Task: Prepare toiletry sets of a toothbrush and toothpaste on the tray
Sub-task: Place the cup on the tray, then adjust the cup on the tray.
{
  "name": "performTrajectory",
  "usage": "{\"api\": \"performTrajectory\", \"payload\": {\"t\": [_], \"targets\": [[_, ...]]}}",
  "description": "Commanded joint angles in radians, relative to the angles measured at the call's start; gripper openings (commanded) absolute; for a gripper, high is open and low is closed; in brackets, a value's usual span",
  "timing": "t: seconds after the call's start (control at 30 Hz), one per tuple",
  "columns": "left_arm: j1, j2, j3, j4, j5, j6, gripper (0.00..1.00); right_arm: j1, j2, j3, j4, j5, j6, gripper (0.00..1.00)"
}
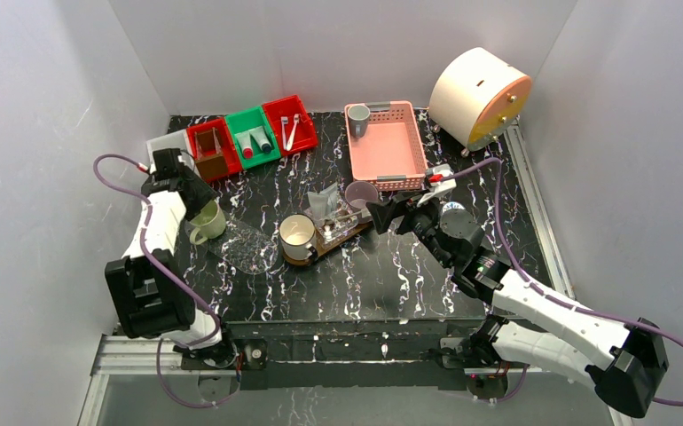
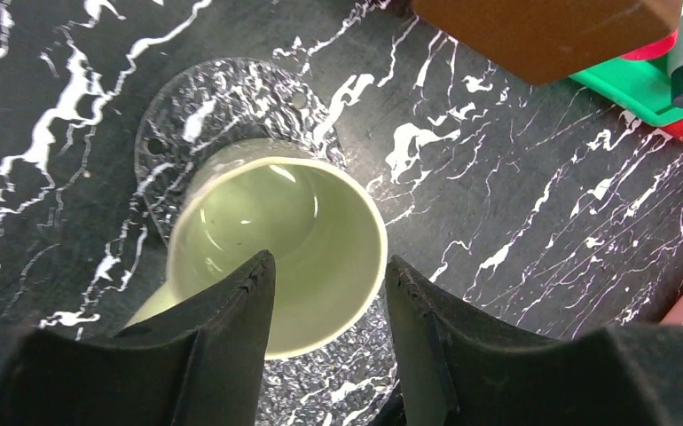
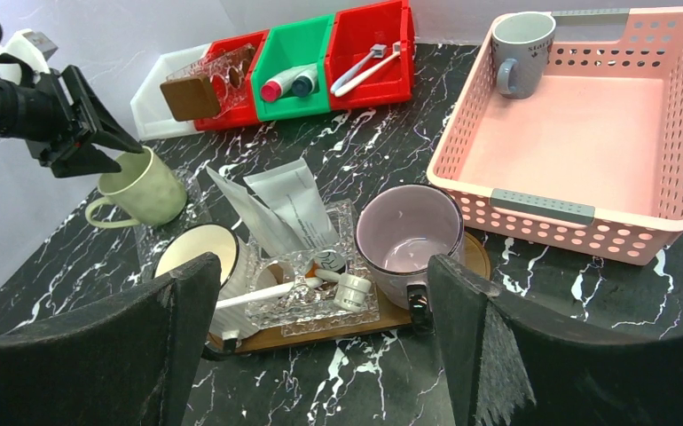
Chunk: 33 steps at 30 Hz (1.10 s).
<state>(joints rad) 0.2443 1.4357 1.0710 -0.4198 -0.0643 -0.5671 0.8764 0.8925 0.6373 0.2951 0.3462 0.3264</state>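
The dark wooden tray [image 3: 320, 333] holds a white ribbed mug [image 3: 200, 253], a purple mug [image 3: 409, 232], glass holders with a white toothbrush [image 3: 258, 293] and a white-capped tube [image 3: 353, 290], and clear bags [image 3: 289, 209]. My right gripper [image 3: 320, 262] is open wide, just near of the tray [image 1: 360, 229] and empty. My left gripper [image 2: 329, 266] is open over a pale green mug [image 2: 276, 240] that stands on a clear glass coaster [image 2: 223, 98]. Its fingers straddle the mug's near rim, one inside and one outside, with a gap. In the top view the left gripper [image 1: 200, 200] is at the green mug [image 1: 207, 222].
At the back stand a red bin with a brown block [image 3: 205, 89], a green bin with tubes [image 3: 289, 82] and a red bin with toothbrushes [image 3: 369, 62]. A pink basket [image 1: 387, 146] holds a grey mug [image 1: 358, 115]. A cream drum [image 1: 475, 93] stands back right.
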Motion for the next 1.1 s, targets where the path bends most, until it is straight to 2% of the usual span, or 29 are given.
{"api": "performTrajectory", "payload": {"t": [0.0, 0.3, 0.5, 0.77, 1.07], "targets": [[-0.056, 0.031, 0.058, -0.015, -0.037, -0.048, 0.47, -0.003, 0.008, -0.012, 0.055, 0.027, -0.017, 0.94], [-0.102, 0.091, 0.090, 0.016, -0.134, -0.069, 0.45, -0.004, 0.017, -0.014, 0.056, 0.040, -0.022, 0.94], [-0.103, 0.111, 0.078, 0.011, -0.164, -0.050, 0.36, -0.004, 0.017, -0.016, 0.060, 0.045, -0.024, 0.95], [-0.103, 0.146, 0.076, 0.002, -0.137, -0.023, 0.21, -0.004, 0.019, -0.017, 0.062, 0.048, -0.023, 0.95], [-0.104, 0.117, 0.086, -0.048, -0.154, 0.020, 0.09, -0.003, 0.017, -0.017, 0.062, 0.051, -0.023, 0.95]]}}
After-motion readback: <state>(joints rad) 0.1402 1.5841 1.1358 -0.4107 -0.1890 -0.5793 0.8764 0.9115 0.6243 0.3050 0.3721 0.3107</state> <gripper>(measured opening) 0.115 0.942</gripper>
